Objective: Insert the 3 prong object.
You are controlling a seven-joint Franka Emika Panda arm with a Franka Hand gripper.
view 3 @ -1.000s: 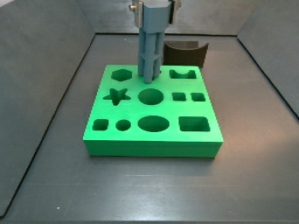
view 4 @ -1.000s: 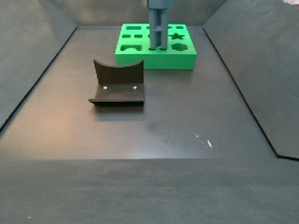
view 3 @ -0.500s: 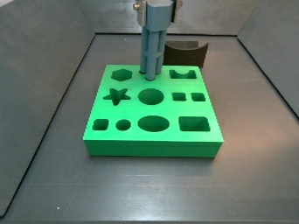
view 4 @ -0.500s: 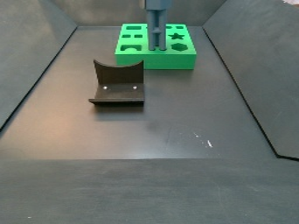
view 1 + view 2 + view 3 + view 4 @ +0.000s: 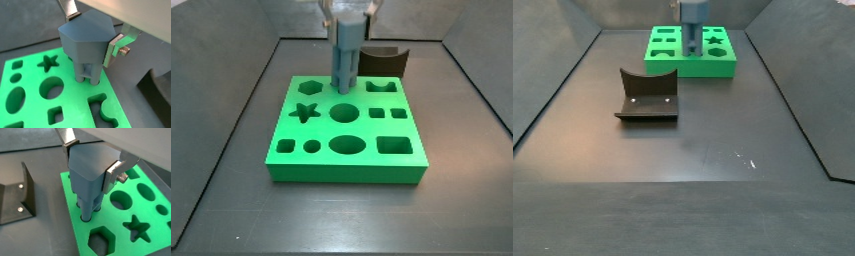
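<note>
Over the green block (image 5: 345,130) | hand (image 5: 90,37) pinching the smooth blue-grey 3 prong object (image 5: 346,55) | now lower, prongs in the holes.

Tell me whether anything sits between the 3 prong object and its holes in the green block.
Nothing visible does. The gripper holds the 3 prong object upright, its prongs already at the holes in the green block.

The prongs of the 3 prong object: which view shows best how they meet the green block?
A wrist view: the 3 prong object, held in the gripper, has its prongs entering holes in the green block. Both side views show only its upright body; the prong tips are too small to tell.
</note>
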